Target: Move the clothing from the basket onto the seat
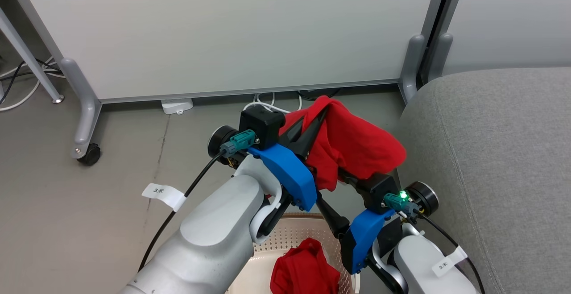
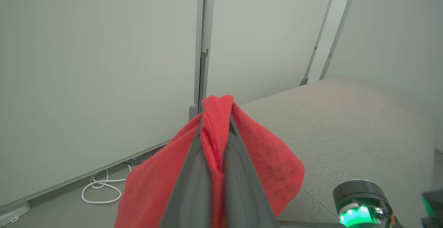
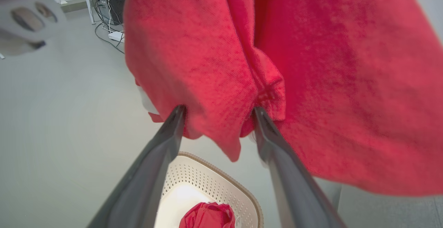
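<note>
left gripper [image 2: 216, 120] jaws clamped tight on red garment [image 1: 357, 147], held aloft at 12 o'clock of basket [image 1: 285, 236] | right gripper [image 3: 218, 109] jaws spread wide, tips against the hanging cloth, gripping nothing | second red garment [image 1: 303, 269] in basket | seat [image 1: 490, 151] at 3 o'clock

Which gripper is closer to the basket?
Right. The right gripper is open just above the basket, straddling the red garment's hanging end; the left gripper is higher, shut on that garment.

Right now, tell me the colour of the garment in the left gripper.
The garment is red; the left wrist view shows it best.
</note>
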You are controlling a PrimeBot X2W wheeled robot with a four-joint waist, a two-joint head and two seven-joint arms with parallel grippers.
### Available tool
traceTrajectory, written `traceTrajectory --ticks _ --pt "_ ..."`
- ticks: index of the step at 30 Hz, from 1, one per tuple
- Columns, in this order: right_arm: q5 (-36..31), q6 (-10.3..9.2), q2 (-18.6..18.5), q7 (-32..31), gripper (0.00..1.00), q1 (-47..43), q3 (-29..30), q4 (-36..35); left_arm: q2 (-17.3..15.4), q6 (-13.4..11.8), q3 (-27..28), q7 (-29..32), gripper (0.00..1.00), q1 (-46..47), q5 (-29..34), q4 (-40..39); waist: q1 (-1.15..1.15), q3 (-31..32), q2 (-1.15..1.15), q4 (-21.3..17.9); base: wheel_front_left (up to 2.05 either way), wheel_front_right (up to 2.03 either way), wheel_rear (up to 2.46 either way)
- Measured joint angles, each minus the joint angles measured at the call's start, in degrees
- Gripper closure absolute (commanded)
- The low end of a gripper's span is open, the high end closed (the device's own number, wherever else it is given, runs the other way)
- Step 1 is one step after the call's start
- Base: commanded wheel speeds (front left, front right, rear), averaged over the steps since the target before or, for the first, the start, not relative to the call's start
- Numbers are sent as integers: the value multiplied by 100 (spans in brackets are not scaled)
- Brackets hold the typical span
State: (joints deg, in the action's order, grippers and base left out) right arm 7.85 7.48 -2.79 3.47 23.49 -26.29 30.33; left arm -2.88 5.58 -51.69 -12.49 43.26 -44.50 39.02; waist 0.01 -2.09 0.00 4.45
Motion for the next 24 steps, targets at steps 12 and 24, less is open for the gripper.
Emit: traceTrajectory --ticks 12,24 --pt "777 1 1 320 100 393 -417 634 0 -54 -253 -23 100 37 -199 -27 0 23 0 52 0 0 0" --pt "940 1 0 523 100 506 -605 920 0 -99 -268 -96 100 62 -292 152 -1 58 0 -36 0 0 0"
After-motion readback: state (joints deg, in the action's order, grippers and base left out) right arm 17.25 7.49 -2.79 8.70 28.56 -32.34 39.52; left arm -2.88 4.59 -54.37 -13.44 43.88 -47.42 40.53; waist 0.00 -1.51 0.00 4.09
